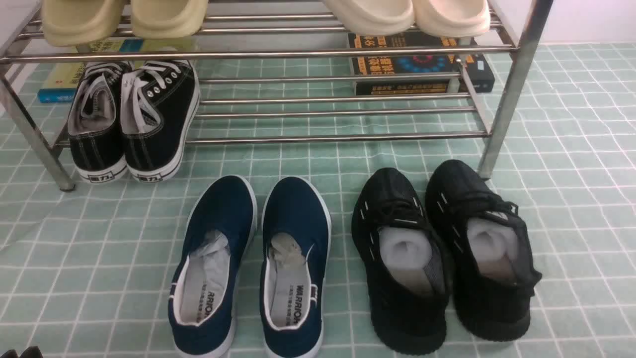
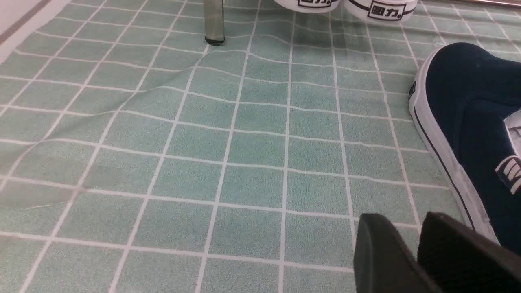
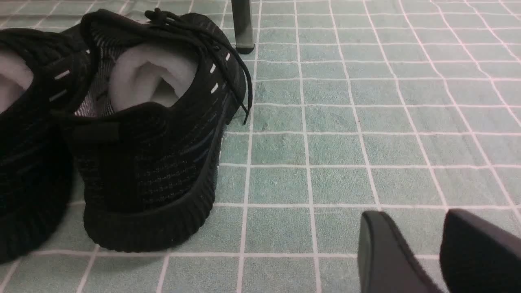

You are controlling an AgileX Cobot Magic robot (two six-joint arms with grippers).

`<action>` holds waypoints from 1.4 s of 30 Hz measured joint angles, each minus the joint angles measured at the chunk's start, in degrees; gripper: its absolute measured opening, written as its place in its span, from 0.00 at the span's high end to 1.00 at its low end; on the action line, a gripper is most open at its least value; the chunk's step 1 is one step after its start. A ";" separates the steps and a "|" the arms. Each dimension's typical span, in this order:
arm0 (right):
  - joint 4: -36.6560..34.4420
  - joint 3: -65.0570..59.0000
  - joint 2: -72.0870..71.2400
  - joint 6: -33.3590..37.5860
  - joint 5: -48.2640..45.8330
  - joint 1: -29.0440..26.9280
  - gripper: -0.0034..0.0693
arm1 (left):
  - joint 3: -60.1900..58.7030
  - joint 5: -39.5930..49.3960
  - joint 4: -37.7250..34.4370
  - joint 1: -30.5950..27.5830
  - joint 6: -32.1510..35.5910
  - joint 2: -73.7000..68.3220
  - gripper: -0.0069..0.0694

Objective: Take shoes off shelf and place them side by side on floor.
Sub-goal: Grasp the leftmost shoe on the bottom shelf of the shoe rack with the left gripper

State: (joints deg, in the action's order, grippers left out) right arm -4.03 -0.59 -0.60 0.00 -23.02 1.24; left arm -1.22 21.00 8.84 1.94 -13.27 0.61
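Shoes: shelf lower tier, left end; heels toward robot, toes pointing away. Left tool nearer, narrowly parted, empty.

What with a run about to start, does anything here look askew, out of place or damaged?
Mostly tidy. The floor cloth is rucked into wrinkles near the shelf leg, and the shoes overhang the lower tier's front bar, heels sticking out. Nothing looks spilled or damaged.

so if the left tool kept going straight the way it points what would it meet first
Mostly bare floor lies ahead of the left tool; beyond it, probably the white heels of the shoes. The navy slip-on sits just beside that line; depth is unclear.
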 joint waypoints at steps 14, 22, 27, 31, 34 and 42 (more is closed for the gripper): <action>0.00 0.00 0.00 0.00 0.00 0.00 0.63 | 0.00 0.00 0.00 0.00 0.00 0.00 0.66; 0.00 0.00 0.00 0.00 0.00 0.00 0.63 | 0.00 0.00 0.02 0.00 0.00 0.00 0.66; 0.00 0.00 0.00 0.00 0.00 0.00 0.63 | 0.00 0.00 -0.02 0.00 -0.08 0.00 0.66; 0.00 0.00 0.00 0.00 0.00 0.00 0.63 | 0.00 -0.09 -4.47 0.00 -4.19 0.00 0.66; 0.00 0.00 0.00 0.00 0.00 0.00 0.63 | 0.00 -0.22 -18.23 0.00 -15.38 0.00 0.66; 0.00 0.00 0.00 0.00 0.00 0.00 0.63 | -0.11 0.42 -32.21 0.00 -28.65 0.00 0.65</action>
State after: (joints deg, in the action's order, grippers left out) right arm -4.03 -0.59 -0.60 0.00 -23.02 1.24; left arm -1.32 21.42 -23.37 1.94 -41.92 0.61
